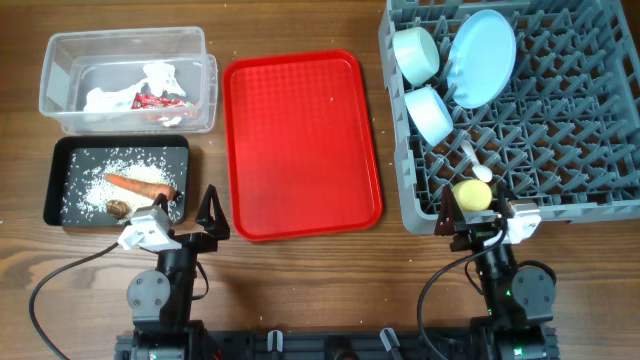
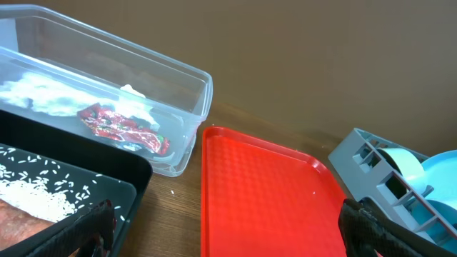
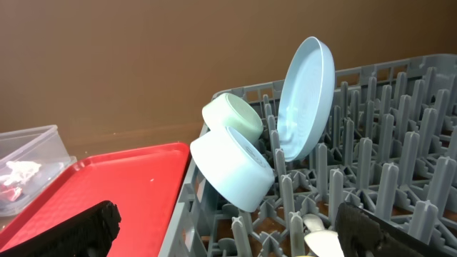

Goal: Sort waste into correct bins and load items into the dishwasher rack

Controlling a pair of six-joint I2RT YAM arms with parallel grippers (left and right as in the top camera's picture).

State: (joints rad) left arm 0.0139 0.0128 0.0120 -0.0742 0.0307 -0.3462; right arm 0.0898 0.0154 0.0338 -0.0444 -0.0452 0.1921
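Observation:
The clear tub holds crumpled white paper and a red wrapper. The black tray holds rice, a carrot and a brown lump. The grey rack holds a blue plate on edge, two bowls, a white spoon and a yellow cup. My left gripper is open and empty at the black tray's front right corner. My right gripper is open and empty at the rack's front edge, next to the cup.
The red serving tray lies between the bins and the rack, with nothing but a few specks on it. Bare wooden table runs along the front by both arm bases.

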